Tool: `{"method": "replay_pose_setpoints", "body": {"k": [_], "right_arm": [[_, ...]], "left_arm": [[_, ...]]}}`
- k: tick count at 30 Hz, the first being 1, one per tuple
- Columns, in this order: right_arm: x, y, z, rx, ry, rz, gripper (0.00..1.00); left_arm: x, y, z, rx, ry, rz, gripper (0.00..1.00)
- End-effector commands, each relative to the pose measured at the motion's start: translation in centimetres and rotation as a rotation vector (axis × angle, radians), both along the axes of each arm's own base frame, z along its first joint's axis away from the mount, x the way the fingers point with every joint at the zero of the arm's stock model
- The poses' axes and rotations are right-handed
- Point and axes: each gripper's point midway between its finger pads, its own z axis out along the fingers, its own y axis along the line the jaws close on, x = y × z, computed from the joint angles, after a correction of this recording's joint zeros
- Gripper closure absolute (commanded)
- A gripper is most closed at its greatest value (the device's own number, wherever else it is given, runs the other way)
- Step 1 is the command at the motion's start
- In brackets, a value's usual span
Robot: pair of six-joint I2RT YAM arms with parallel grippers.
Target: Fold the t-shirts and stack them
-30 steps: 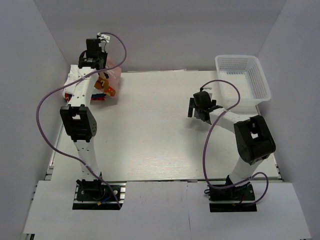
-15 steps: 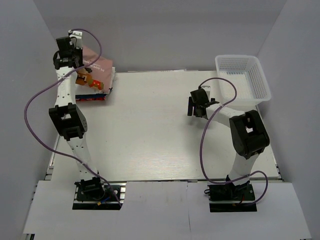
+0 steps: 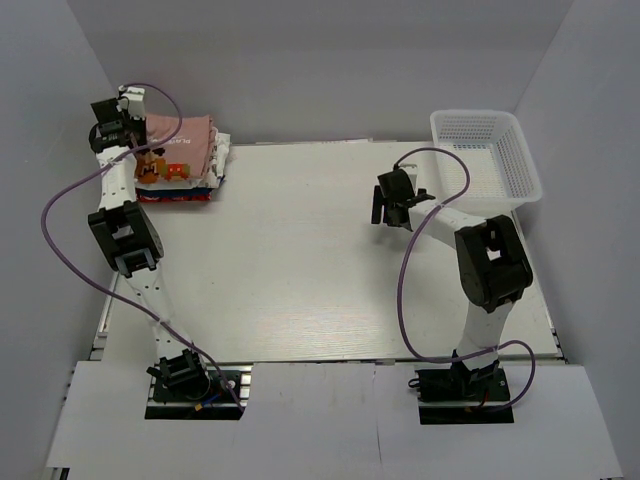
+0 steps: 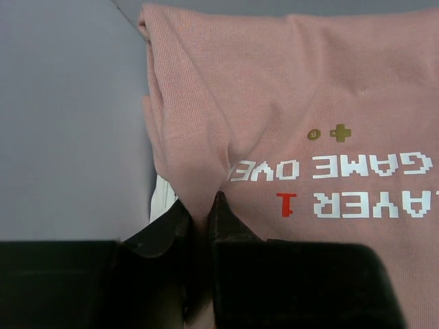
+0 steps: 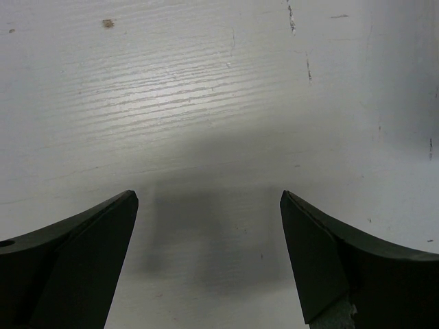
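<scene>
My left gripper [image 4: 200,205] is pinched shut on a raised fold of the pink t-shirt [image 4: 309,103]. The cloth runs down between the two black fingers, and I cannot see how deep it goes. From overhead that gripper [image 3: 108,122] is far to the left of the basket [image 3: 520,165], level with it along the far side of the table [image 3: 300,270]. Its fingertips are lost behind the wrist and cable.

The pink t-shirt [image 3: 180,135] lies folded on top of a small pile there. Under it I can only make out thin layers: a red edge [image 3: 175,196] at the bottom and pale ones above, too slim to count. The wrist view shows a sliver of white cloth [image 4: 161,199] beneath the pink. The white pixel lettering reads upside down and is cut off by the frame edge and by the fold in the cloth.

My right gripper [image 5: 207,195] has its jaws spread wide over bare tabletop, holding nothing. Overhead it [image 3: 385,205] hangs just left of the basket's near corner. The basket's inside is hard to read through the lattice.
</scene>
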Motion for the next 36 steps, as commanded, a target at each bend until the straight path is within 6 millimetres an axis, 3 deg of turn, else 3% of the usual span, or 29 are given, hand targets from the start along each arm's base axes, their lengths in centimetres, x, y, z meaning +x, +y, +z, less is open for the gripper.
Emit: {"method": "replay_pose_setpoints", "body": {"k": [1, 4, 5, 8, 10, 12, 13, 16, 18, 19, 23, 25, 26, 27, 28, 29, 30, 31, 32, 33, 34, 35, 36], "right_arm": [[1.1, 0.5, 0.8, 0.004, -0.011, 0.002, 0.1], [1.2, 0.9, 1.1, 0.016, -0.02, 0.013, 0.1], [1.4, 0.9, 1.1, 0.023, -0.025, 0.014, 0.1], [1.5, 1.1, 1.0, 0.028, -0.023, 0.018, 0.1], [1.4, 1.1, 0.7, 0.028, -0.013, 0.025, 0.1], [1.5, 1.3, 0.8, 0.03, -0.017, 0.029, 0.1], [1.5, 1.2, 0.7, 0.029, -0.015, 0.029, 0.1], [1.4, 1.1, 1.3, 0.031, -0.025, 0.032, 0.1], [0.9, 1.0, 1.6, 0.028, -0.026, 0.035, 0.1], [0.7, 0.5, 1.7, 0.02, -0.03, 0.008, 0.1], [-0.3, 0.0, 3.9, 0.07, -0.101, -0.012, 0.1], [-1.7, -0.1, 4.6, 0.11, -0.115, -0.002, 0.1], [-2.3, -0.1, 4.4, 0.115, -0.119, 0.006, 0.1], [-2.5, -0.2, 6.8, 0.148, -0.174, 0.003, 0.1], [-3.5, -0.6, 5.9, 0.151, -0.163, -0.007, 0.1], [-4.0, -0.8, 6.0, 0.156, -0.166, -0.004, 0.1], [-4.4, -0.8, 8.4, 0.193, -0.224, 0.0, 0.1], [-5.4, -0.9, 7.4, 0.204, -0.207, 0.008, 0.1], [-5.8, -0.7, 7.7, 0.228, -0.212, 0.025, 0.1], [-6.3, -0.5, 8.8, 0.252, -0.24, 0.035, 0.1], [-7.3, -0.7, 9.0, 0.267, -0.242, 0.04, 0.1], [-7.9, -0.7, 10.0, 0.293, -0.258, 0.043, 0.1], [-8.4, -0.8, 9.9, 0.303, -0.249, 0.039, 0.1]], "left_arm": [[0.7, 1.6, 4.4, 0.053, -0.122, -0.009, 1.0], [0.7, 1.8, 3.3, 0.046, -0.11, 0.006, 1.0], [0.8, 2.8, 3.1, 0.067, -0.125, 0.057, 1.0], [1.1, 3.2, 4.4, 0.049, -0.168, 0.105, 1.0], [0.8, 3.1, 5.1, 0.038, -0.174, 0.111, 0.61], [0.3, 2.8, 4.5, 0.023, -0.157, 0.116, 0.28], [0.3, 2.0, 4.6, 0.007, -0.159, 0.103, 0.02], [-0.7, 2.0, 4.8, -0.013, -0.153, 0.142, 0.0], [-0.8, 1.3, 6.2, -0.005, -0.173, 0.165, 0.0], [-1.1, 1.0, 5.4, -0.038, -0.147, 0.178, 0.0], [-2.0, -1.6, 7.7, -0.217, -0.188, 0.164, 0.0], [-2.3, -4.5, 7.8, -0.319, -0.188, 0.087, 0.0], [-2.9, -6.4, 10.2, -0.36, -0.229, 0.057, 0.0], [-3.3, -7.6, 11.1, -0.376, -0.247, 0.025, 0.0], [-3.3, -9.8, 10.5, -0.384, -0.248, -0.022, 0.0], [-4.2, -11.5, 12.5, -0.386, -0.282, -0.05, 0.0], [-4.3, -14.0, 11.8, -0.382, -0.259, -0.062, 0.0], [-4.8, -15.5, 11.6, -0.393, -0.237, -0.067, 0.0], [-5.1, -16.8, 11.8, -0.414, -0.236, -0.066, 0.0], [-6.4, -18.3, 11.3, -0.427, -0.215, -0.071, 0.0], [-6.7, -20.9, 11.8, -0.44, -0.241, -0.119, 0.0], [-7.5, -21.9, 11.6, -0.453, -0.243, -0.109, 0.0], [-8.9, -23.1, 8.9, -0.494, -0.191, -0.076, 0.0]]}}
